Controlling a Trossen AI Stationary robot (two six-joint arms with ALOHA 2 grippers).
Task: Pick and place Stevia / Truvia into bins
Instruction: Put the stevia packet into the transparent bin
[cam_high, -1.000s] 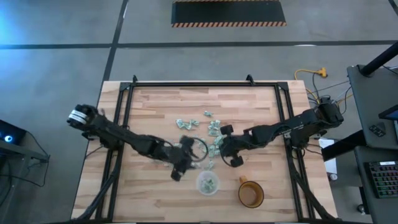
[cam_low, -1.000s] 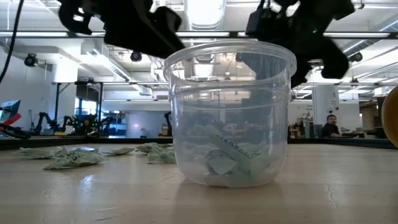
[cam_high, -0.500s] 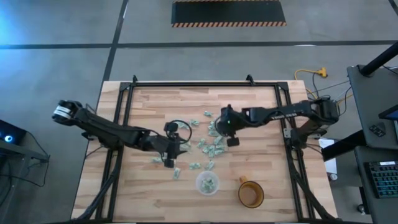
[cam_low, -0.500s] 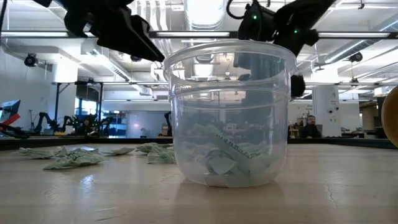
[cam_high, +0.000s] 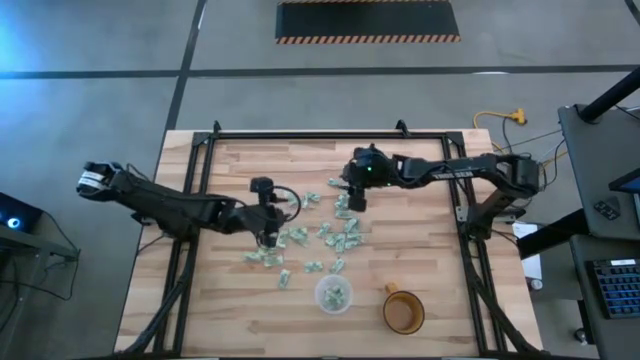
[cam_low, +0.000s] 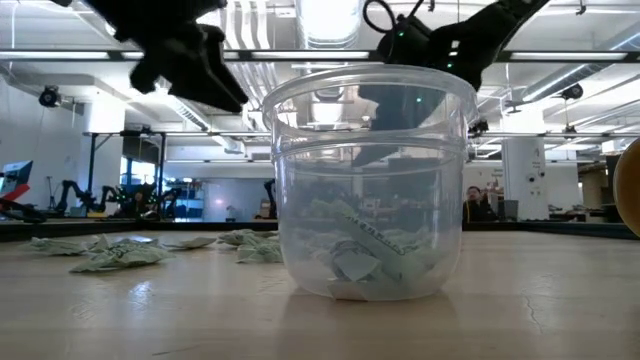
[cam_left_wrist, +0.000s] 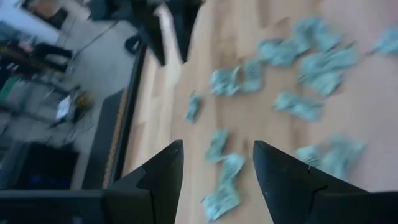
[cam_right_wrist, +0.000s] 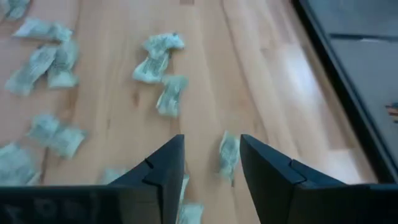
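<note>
I should drop my right gripper (cam_high: 349, 203) straight over one lone sachet and pinch its edge, not a clump. Its jaws stand apart with nothing between them, above the Stevia sachets (cam_high: 330, 235) scattered mid-table; the nearest one (cam_right_wrist: 228, 154) lies just ahead between my fingertips. My left gripper (cam_high: 268, 238) is also parted and empty, hovering over the scatter's nine o'clock edge. The clear plastic cup (cam_high: 334, 294), already holding a few sachets, sits at six o'clock from the pile, beside the amber mug (cam_high: 404, 312).
</note>
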